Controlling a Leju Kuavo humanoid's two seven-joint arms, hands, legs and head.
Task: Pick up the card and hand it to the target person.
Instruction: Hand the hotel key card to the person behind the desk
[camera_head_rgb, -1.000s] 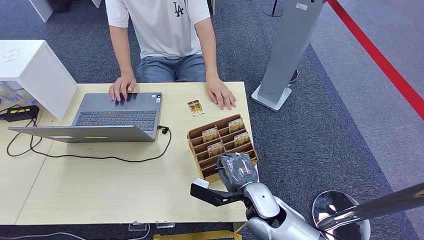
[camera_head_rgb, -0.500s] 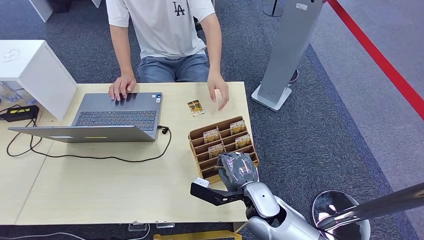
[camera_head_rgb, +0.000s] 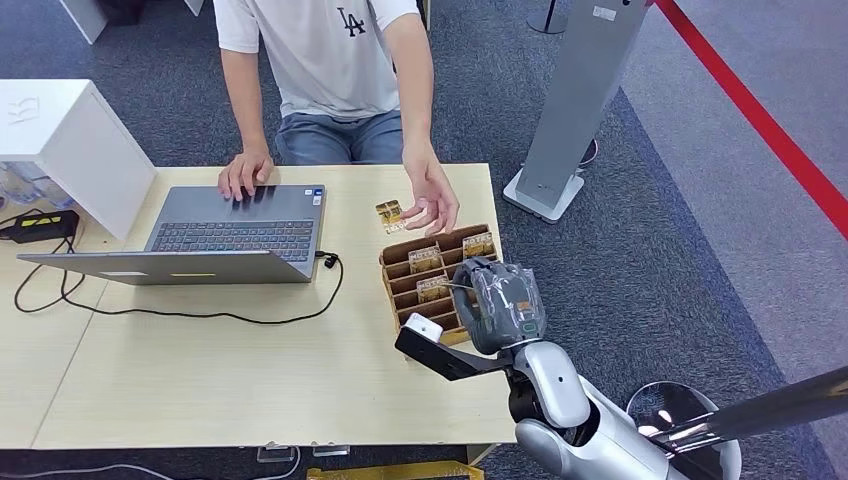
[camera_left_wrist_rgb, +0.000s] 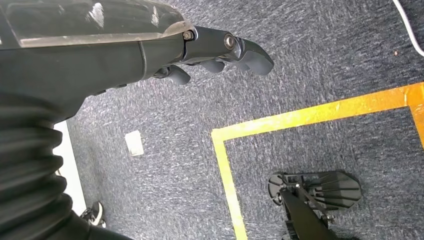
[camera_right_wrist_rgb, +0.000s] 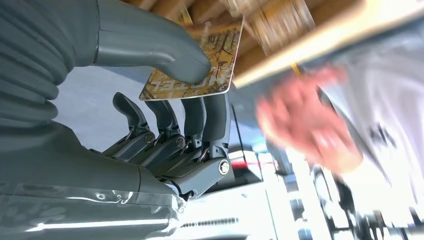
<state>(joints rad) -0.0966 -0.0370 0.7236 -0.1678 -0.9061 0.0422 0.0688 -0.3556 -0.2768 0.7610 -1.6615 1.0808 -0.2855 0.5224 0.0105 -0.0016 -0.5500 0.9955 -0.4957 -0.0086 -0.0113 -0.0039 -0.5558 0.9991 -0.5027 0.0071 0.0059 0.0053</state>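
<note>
Over the table (camera_head_rgb: 200, 380), right hand (camera_right_wrist_rgb: 165, 100) pinches card (camera_right_wrist_rgb: 200, 75) (patterned).

The right arm (camera_head_rgb: 565, 385) is silver, with rounded glossy segments and a dark joint between them. A black bracket (camera_head_rgb: 440, 353) with a small white block at its tip juts from the wrist. The right robot hand (camera_head_rgb: 500, 300) is grey, wrapped in clear wrinkled film, with a small green-and-white marking on its back. Close up, this robot hand (camera_right_wrist_rgb: 165, 120) shows a ribbed grey cover, a thick smooth grey thumb (camera_right_wrist_rgb: 150, 42) and darker fingers (camera_right_wrist_rgb: 200, 120) hinged with silver screws. The left robot hand (camera_left_wrist_rgb: 200, 50) has the same ribbed cover, clear film, dark fingers and two bright screw heads.
</note>
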